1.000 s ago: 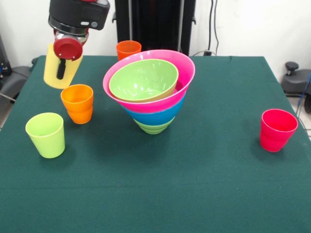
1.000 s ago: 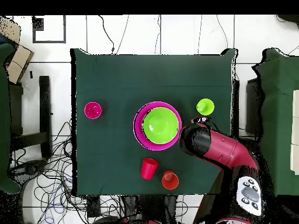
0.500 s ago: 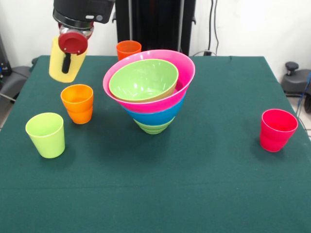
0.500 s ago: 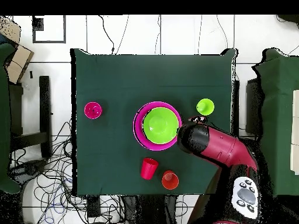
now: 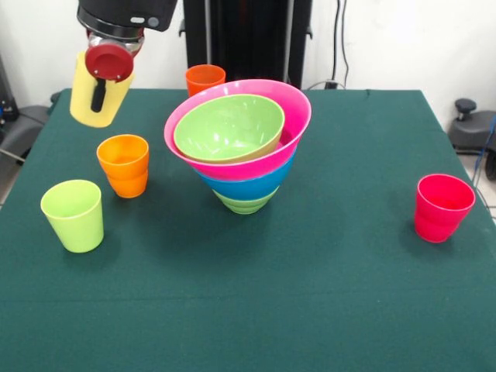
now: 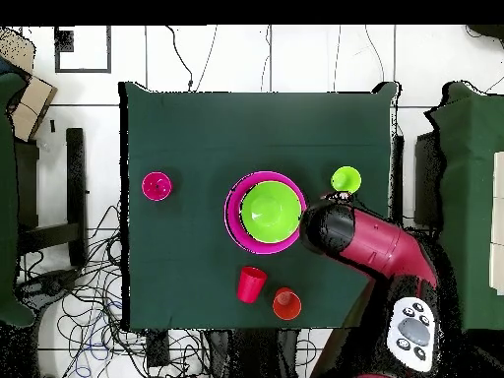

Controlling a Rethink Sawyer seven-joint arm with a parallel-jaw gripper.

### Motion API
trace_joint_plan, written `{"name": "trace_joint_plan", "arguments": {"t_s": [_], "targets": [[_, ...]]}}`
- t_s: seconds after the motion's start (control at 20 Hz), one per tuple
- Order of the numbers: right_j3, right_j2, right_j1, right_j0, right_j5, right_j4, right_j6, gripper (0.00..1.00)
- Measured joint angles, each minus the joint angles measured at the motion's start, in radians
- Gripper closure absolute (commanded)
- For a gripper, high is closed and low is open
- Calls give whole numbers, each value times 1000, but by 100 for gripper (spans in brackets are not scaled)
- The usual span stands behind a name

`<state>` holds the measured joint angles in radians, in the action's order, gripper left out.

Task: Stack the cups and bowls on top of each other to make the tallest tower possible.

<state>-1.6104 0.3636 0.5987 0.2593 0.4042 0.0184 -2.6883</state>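
My gripper (image 5: 101, 87) is shut on the pale yellow cup (image 5: 87, 112) and holds it tilted in the air at the left, above and behind an orange cup (image 5: 124, 165). The tower (image 5: 242, 151) stands mid-table: small light green bowl (image 5: 244, 204), blue bowl (image 5: 246, 186), pink bowl (image 5: 298, 116) and large light green bowl (image 5: 229, 126) on top. A lime green cup (image 5: 74, 215) stands front left, a second orange cup (image 5: 204, 77) at the back, a pinkish-red cup (image 5: 442, 206) at the right. A red cup (image 6: 250, 283) shows only in the overhead view.
In the overhead view my arm (image 6: 364, 246) reaches over the table's right part beside the tower (image 6: 264, 212) and hides the held cup. The green table (image 5: 310, 310) has cables and chairs around it.
My gripper has risen with the yellow cup, shifting slightly right and then back left. The other cups and the tower have not moved.
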Motion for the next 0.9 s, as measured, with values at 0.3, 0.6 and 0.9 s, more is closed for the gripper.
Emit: {"name": "trace_joint_plan", "arguments": {"t_s": [0.3,0.6,0.9], "targets": [[33,18,0,-31,12,-13,0,100],[58,29,-2,-54,31,-41,0,100],[79,54,-7,-85,67,-72,0,100]]}}
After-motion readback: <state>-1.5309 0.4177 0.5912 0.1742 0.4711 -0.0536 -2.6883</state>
